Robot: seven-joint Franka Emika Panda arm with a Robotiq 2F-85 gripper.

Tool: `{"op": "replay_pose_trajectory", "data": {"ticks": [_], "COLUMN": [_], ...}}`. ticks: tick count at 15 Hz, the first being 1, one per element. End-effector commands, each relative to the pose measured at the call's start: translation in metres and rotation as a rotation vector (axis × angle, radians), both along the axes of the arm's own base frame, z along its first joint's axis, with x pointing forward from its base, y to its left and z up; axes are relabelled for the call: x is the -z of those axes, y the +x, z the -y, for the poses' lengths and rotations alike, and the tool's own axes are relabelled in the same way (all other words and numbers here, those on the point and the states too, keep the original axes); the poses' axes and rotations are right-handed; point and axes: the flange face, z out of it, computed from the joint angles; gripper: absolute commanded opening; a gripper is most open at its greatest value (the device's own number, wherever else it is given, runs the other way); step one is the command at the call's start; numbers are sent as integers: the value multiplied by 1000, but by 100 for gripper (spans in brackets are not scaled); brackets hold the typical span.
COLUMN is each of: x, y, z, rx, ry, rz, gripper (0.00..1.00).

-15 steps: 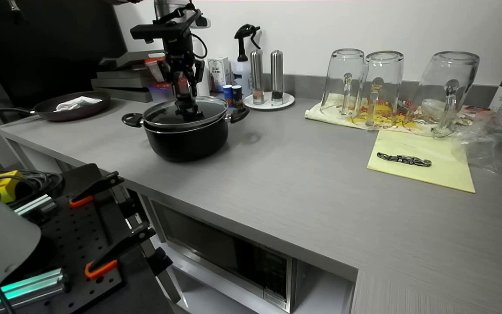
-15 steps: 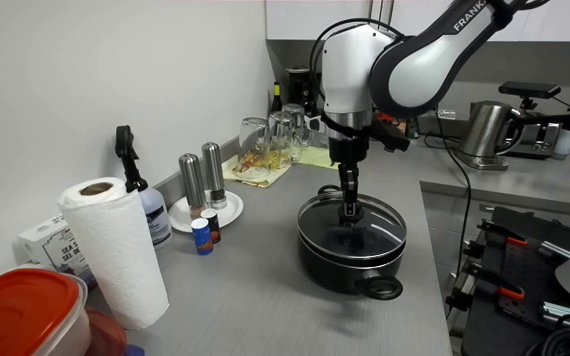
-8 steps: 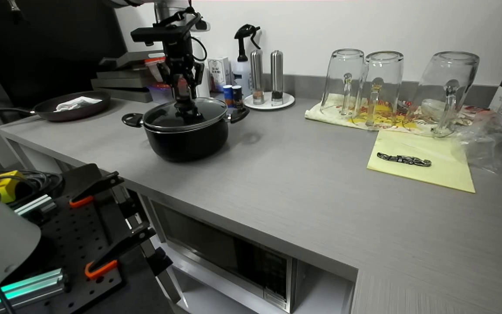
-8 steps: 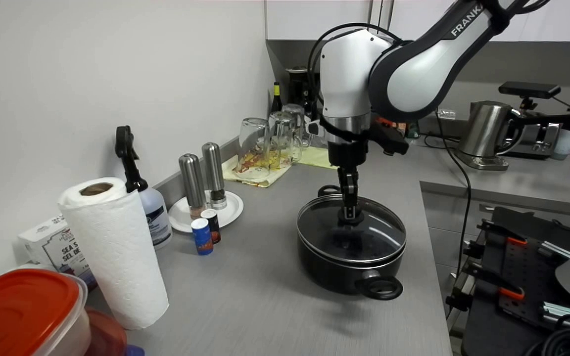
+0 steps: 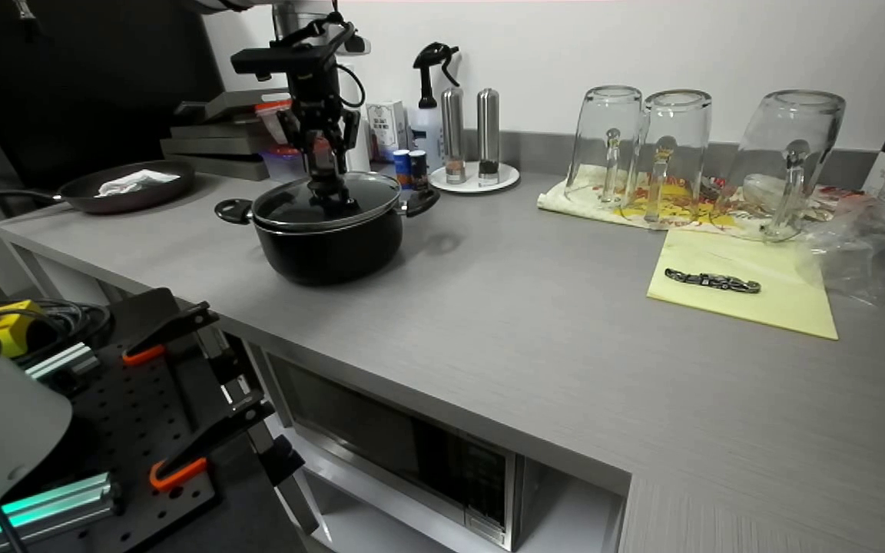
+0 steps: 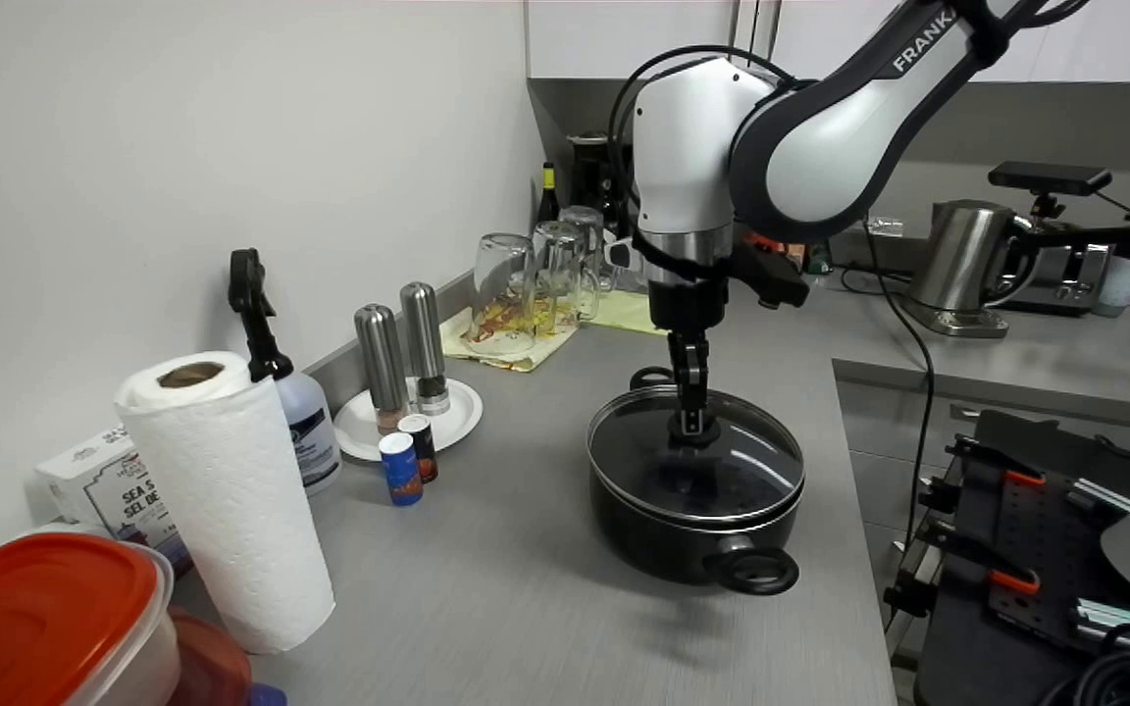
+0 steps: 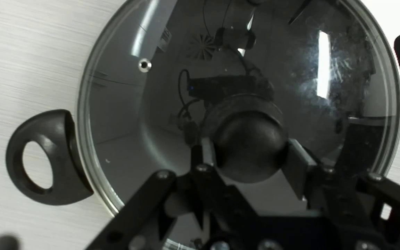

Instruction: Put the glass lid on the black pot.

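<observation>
The glass lid (image 5: 372, 198) lies over the black pot (image 5: 327, 257) on the grey counter; both show in an exterior view (image 6: 732, 480) too. Its rim sits at the pot's rim, nearly level, with a thin dark line between them in an exterior view. My gripper (image 5: 328, 189) points straight down at the lid's middle. In the wrist view the gripper (image 7: 250, 154) is shut on the lid's black knob (image 7: 250, 142), one pad on each side. The lid (image 7: 116, 100) covers the pot's opening there, and a pot handle (image 7: 59, 159) sticks out at left. The pot's inside shows only darkly through glass.
A frying pan (image 5: 124, 201) with a white cloth stands beyond the pot. Shakers on a white plate (image 6: 462, 417), small cans (image 6: 400, 469) and a paper towel roll (image 6: 231, 510) stand along the wall. Upturned glass mugs (image 5: 665, 157) stand farther along. The counter's edge (image 5: 319, 361) runs near the pot.
My gripper and the lid have come down a little, and the gap between lid and pot has narrowed. In the last half second there is hardly any movement. The pot has stayed in place.
</observation>
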Motion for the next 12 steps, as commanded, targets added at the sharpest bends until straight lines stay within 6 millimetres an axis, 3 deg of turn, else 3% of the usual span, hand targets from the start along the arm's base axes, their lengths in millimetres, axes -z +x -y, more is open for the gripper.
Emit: {"op": "replay_pose_trajectory", "data": {"ticks": [1,12], "x": [-3,4], "y": [-5,-22], "z": [-1,-3], "rx": [-9,-33], "ry": [5,21], "rz": [-2,-11], "gripper": [25,25]}}
